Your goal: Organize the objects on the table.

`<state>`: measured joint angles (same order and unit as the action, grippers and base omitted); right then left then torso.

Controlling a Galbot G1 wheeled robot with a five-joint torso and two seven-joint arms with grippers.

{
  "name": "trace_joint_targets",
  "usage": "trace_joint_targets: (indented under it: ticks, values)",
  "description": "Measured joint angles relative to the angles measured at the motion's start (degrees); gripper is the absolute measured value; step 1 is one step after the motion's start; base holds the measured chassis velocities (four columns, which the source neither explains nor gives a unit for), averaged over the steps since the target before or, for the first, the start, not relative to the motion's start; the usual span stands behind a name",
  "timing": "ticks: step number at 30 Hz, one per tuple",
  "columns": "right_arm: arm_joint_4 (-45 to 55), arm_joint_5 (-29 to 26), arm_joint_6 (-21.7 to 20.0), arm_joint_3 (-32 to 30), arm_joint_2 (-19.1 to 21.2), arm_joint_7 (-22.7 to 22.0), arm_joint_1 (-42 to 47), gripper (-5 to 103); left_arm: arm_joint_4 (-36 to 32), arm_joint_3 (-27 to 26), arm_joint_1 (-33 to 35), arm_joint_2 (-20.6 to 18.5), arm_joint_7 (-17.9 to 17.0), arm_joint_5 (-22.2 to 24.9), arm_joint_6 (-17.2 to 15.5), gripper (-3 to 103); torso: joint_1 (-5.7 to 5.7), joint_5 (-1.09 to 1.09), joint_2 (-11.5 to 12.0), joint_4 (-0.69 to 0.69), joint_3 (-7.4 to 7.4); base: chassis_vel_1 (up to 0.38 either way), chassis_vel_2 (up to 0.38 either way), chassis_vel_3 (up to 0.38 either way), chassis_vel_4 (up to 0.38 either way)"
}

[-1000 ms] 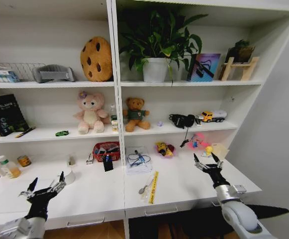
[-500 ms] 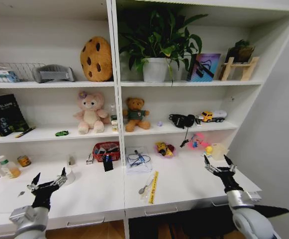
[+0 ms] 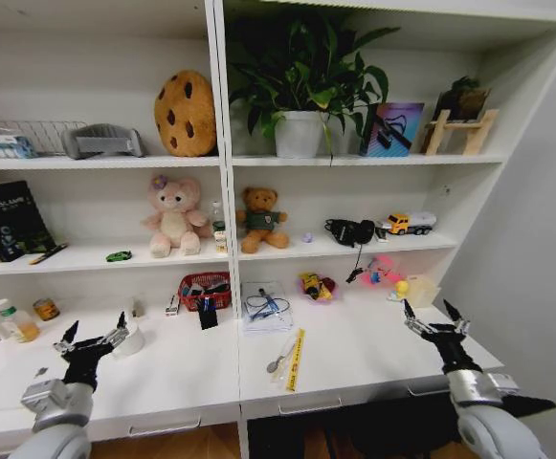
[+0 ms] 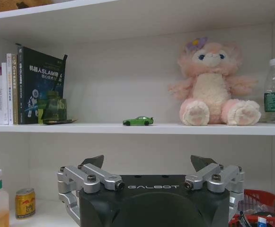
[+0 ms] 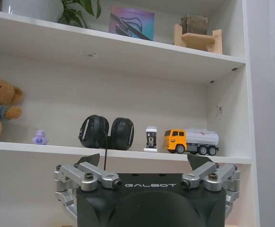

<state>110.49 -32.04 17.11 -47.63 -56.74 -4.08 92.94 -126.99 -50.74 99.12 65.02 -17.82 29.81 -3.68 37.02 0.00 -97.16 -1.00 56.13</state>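
Observation:
On the white table (image 3: 182, 378) lie a yellow flat strip (image 3: 297, 359), a spoon (image 3: 276, 363), a gold snack packet (image 3: 317, 286) and a paper sheet with a cable (image 3: 265, 306). A tiny green toy car (image 3: 119, 255) (image 4: 138, 121) sits on the shelf above. A small can (image 3: 46, 309) (image 4: 24, 202) stands at the far left. My left gripper (image 3: 93, 341) (image 4: 146, 163) hovers open over the table's left part, next to a white cup (image 3: 129, 337). Over the right end my right gripper (image 3: 433, 320) (image 5: 146, 161) is open and holds nothing.
A red basket (image 3: 206, 290) of small items stands at the back centre, with a bottle (image 3: 16, 320) far left. The shelf holds a pink plush (image 4: 213, 85), a brown bear (image 3: 261, 218), headphones (image 5: 106, 133) and a yellow truck (image 5: 190, 141). A wall bounds the right side.
My right gripper has drifted right, toward the table's right end. My left gripper has shifted slightly toward the shelves. Both stayed open.

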Motion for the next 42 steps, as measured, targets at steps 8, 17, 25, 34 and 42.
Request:
trace_joint_targets:
  ticks: [8, 17, 25, 34, 42]
  values:
    - [0.0, -0.5, -1.2, 0.8, -0.1, -0.7, -0.3, 100, -0.6, 0.0, 0.6, 0.9, 0.0, -0.7, -0.5, 100, 0.00, 0.00, 0.0, -0.01, 0.00, 0.000, 0.000, 0.000, 0.000]
    - [-0.9, -0.5, 0.4, 1.0, -0.4, -0.3, -0.1, 100, -0.7, 0.1, 0.6, 0.9, 0.0, -0.7, -0.5, 100, 0.00, 0.00, 0.0, -0.02, 0.00, 0.000, 0.000, 0.000, 0.000]
    - [-0.5, -0.3, 0.7, 1.3, -0.4, -0.2, -0.6, 100, -0.7, 0.1, 0.6, 0.9, -0.1, -0.8, -0.5, 100, 0.00, 0.00, 0.0, -0.02, 0.00, 0.000, 0.000, 0.000, 0.000]
    - [1.3, 0.0, 0.7, 1.2, 0.5, -0.2, -1.5, 100, -0.7, 0.1, 0.6, 0.9, -0.1, -0.8, -0.5, 100, 0.00, 0.00, 0.0, -0.02, 0.00, 0.000, 0.000, 0.000, 0.000]
    - [1.5, -0.1, 0.5, 1.2, 0.9, -0.4, -1.9, 100, -0.7, 0.1, 0.6, 0.9, -0.1, -0.8, -0.5, 100, 0.00, 0.00, 0.0, 0.00, 0.00, 0.000, 0.000, 0.000, 0.000]
